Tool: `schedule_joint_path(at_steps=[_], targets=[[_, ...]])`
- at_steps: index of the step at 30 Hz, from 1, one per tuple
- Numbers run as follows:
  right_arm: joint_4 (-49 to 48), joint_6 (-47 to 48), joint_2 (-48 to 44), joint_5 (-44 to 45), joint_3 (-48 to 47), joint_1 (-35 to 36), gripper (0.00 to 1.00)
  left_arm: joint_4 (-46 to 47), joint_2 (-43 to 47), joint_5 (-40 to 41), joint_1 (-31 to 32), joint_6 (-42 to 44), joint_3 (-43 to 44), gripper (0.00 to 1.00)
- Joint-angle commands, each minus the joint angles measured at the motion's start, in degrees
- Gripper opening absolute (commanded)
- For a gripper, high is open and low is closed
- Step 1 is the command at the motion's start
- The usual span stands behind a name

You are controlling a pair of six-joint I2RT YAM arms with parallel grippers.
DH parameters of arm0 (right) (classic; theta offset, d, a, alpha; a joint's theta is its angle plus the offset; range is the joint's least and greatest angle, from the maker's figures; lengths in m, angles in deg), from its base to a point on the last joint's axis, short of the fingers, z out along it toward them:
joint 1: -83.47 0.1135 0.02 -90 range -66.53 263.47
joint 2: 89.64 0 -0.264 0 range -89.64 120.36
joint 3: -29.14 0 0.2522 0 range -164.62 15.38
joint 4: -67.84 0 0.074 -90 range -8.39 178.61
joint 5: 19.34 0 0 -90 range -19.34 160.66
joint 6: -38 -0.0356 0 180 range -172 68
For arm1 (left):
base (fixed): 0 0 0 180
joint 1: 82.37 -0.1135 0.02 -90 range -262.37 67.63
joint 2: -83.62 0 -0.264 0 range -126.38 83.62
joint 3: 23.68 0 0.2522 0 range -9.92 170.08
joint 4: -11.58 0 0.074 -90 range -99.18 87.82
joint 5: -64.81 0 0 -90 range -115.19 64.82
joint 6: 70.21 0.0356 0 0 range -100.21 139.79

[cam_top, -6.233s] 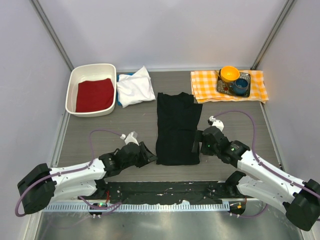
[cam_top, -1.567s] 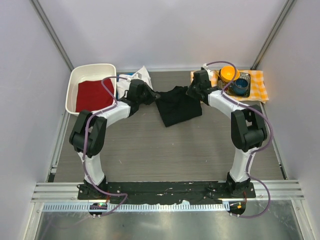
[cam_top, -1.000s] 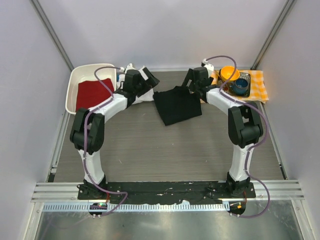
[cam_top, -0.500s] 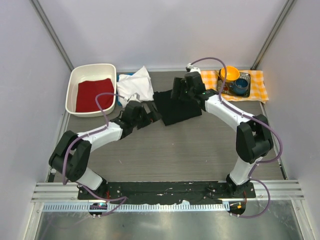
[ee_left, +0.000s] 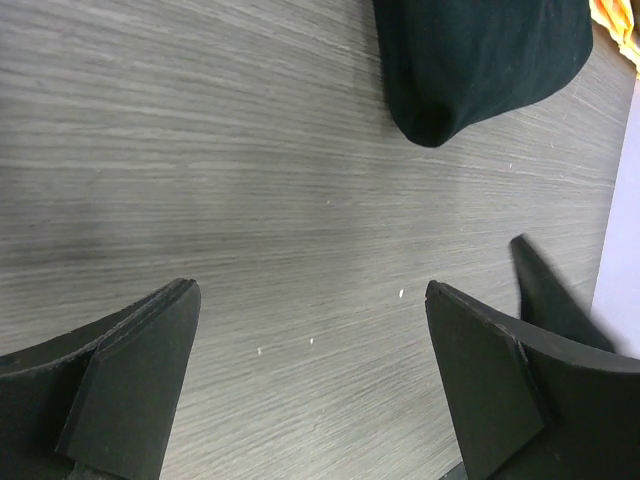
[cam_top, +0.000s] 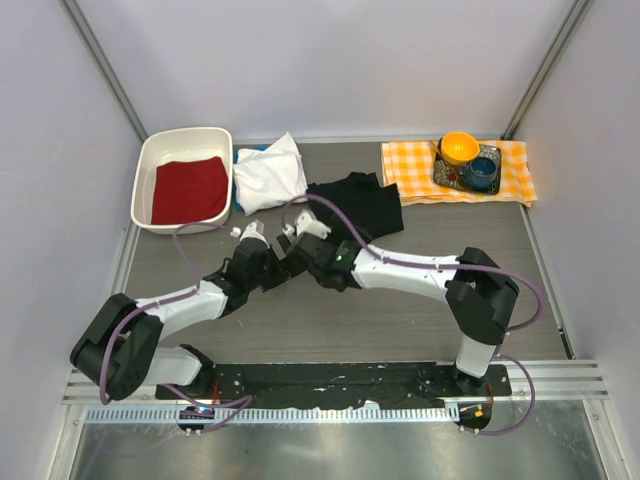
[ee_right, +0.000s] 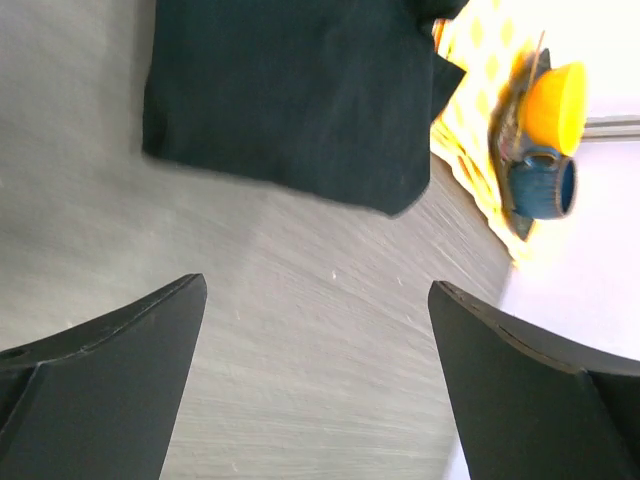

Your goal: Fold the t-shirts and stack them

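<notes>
Both arms are drawing back from the far edge toward the middle of the counter [cam_top: 330, 330], having let go of the black t-shirt [cam_top: 355, 200]. The left claw [ee_left: 308, 290] and the right claw [ee_right: 318, 285] are both gaping wide and carrying nothing, hovering over bare wood. The shirt was lying stretched down the centre a few seconds ago. It is now sitting doubled over at 12 o'clock, slightly skewed, between the white t-shirt [cam_top: 268, 172] at 11 o'clock and the checked cloth [cam_top: 410, 170] at 1 o'clock. This fold is looking finished, so stacking it with the white one is probably coming next.
</notes>
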State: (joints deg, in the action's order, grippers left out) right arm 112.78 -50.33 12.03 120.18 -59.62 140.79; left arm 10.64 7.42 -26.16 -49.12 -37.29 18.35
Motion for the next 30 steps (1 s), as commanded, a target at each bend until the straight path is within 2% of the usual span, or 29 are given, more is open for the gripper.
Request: schedule_joint_path(at_steps=[1,7,9,13,17,19,21,23,30], targets=[[-5.3,11.8,-5.8,13.1,11.0,3.8,1.00,2.0,5.3,3.6,0.1,0.0,-3.4,1.00],[-11.4,15.3,-15.8,8.3,23.5,7.4,1.00,2.2,7.3,5.6,-0.1,1.2,-4.7,1.00],[-20.2,23.1,-18.7,8.7,31.0,8.5,1.00,4.5,6.0,5.2,-0.1,0.7,-5.0,1.00],[-33.0,31.2,-25.5,2.1,39.8,8.7,1.00,7.4,2.3,2.9,-0.2,0.9,-4.2,1.00],[-37.2,33.5,-20.7,1.4,40.7,8.7,1.00,9.2,-0.3,2.6,-0.6,0.2,-3.8,1.00],[-40.4,37.8,-17.6,2.3,40.7,8.7,0.99,9.4,-1.0,3.6,-0.6,-0.1,-3.9,1.00],[-48.0,42.2,-13.7,2.8,41.1,8.3,0.99,9.0,-1.2,4.7,-0.8,-0.4,-4.0,1.00],[-53.7,45.9,-11.6,1.9,40.3,6.3,1.00,9.3,-1.5,4.8,-1.5,-0.7,-4.0,1.00],[-61.7,52.2,-3.6,-4.3,38.2,-0.1,1.00,10.0,-2.9,4.6,-3.6,-1.7,-3.0,1.00]])
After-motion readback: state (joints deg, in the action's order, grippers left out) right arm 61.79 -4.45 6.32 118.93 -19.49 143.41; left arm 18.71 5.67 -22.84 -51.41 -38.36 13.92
